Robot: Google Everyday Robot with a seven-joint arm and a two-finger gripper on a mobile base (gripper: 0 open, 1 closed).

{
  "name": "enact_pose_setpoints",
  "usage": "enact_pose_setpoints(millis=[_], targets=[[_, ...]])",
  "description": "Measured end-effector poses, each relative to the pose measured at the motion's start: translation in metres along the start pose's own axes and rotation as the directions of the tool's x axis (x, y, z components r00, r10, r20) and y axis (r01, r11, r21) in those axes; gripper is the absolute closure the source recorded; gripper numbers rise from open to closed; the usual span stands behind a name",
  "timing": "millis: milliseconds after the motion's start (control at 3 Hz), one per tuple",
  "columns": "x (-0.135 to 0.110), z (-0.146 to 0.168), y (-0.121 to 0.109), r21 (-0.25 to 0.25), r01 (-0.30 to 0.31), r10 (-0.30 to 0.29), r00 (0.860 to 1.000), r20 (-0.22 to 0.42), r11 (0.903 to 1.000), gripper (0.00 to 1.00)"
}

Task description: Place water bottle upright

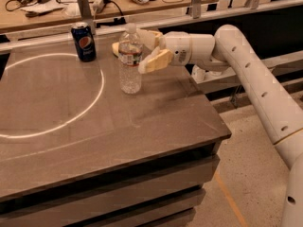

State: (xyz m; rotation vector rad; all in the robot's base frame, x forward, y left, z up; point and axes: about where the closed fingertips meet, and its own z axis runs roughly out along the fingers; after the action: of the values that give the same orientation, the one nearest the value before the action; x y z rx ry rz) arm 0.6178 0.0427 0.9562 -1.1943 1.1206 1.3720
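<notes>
The water bottle (130, 77) is clear ribbed plastic with a white cap and a white label. It stands upright on the dark table (151, 122), near the back edge. My gripper (128, 59) reaches in from the right at label height and is open. One tan finger (154, 60) is in front and to the right of the bottle, and the other finger (115, 48) shows behind it on the left. The bottle stands between them, and the fingers look apart from it.
A blue Pepsi can (84, 41) stands upright left of the bottle, near the back edge. A thin white ring (97, 98) is marked on the tabletop. A workbench (57, 11) with cables lies behind a rail. The table's right edge (215, 115) drops to the floor.
</notes>
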Motion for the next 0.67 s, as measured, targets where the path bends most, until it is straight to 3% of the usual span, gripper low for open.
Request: enact_pose_setpoints(millis=[333, 667], targets=[[0.0, 0.0, 0.0, 0.001, 0.0, 0.0, 1.0, -0.001, 1.0, 0.0], [-0.003, -0.018, 0.002, 0.051, 0.009, -0.007, 0.999, -0.042, 0.9987, 0.0]])
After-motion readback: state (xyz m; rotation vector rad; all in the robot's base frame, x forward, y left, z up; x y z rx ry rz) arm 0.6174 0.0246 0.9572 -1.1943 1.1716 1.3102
